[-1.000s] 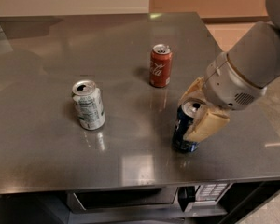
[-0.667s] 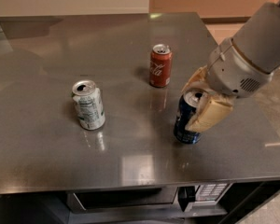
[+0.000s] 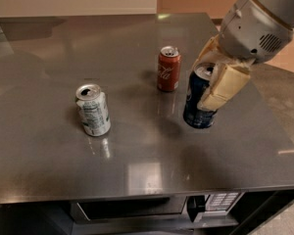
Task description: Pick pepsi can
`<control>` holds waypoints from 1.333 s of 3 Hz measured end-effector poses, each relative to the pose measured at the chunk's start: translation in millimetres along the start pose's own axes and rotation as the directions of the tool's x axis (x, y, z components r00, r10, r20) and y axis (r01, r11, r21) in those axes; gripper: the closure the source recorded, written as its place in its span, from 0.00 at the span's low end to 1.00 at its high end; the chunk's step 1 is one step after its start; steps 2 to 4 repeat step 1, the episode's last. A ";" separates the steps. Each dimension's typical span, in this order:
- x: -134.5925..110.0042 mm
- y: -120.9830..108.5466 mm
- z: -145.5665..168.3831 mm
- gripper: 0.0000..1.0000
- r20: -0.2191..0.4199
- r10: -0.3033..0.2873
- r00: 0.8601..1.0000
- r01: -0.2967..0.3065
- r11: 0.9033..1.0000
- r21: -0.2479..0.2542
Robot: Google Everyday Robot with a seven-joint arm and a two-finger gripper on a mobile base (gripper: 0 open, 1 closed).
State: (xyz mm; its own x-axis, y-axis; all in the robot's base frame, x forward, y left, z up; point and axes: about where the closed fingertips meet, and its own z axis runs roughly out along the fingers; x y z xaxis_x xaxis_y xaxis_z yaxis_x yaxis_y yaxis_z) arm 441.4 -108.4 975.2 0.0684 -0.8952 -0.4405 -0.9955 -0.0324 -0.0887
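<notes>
The pepsi can (image 3: pixel 197 102) is dark navy blue with a silver top. It hangs tilted a little above the grey metal table (image 3: pixel 137 146), at the right of the view. My gripper (image 3: pixel 213 77) comes in from the upper right and is shut on the can. One tan finger (image 3: pixel 224 88) lies along the can's right side. The other finger is mostly hidden behind the can's top.
A red cola can (image 3: pixel 168 69) stands upright just left of the pepsi can. A white-and-green can (image 3: pixel 93 110) stands further left. The table's right edge (image 3: pixel 279 131) is close to my arm. An appliance (image 3: pixel 137 209) sits below the front edge.
My gripper has risen with the pepsi can in it. The can left the table surface and moved up and slightly back. The other two cans have not moved.
</notes>
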 end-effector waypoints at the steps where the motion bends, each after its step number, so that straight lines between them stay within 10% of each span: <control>1: -1.2 -0.7 -1.7 1.00 0.001 -0.002 1.000 0.002 1.000 0.003; 4: -1.2 -0.7 -1.7 1.00 0.001 -0.002 1.000 0.002 1.000 0.003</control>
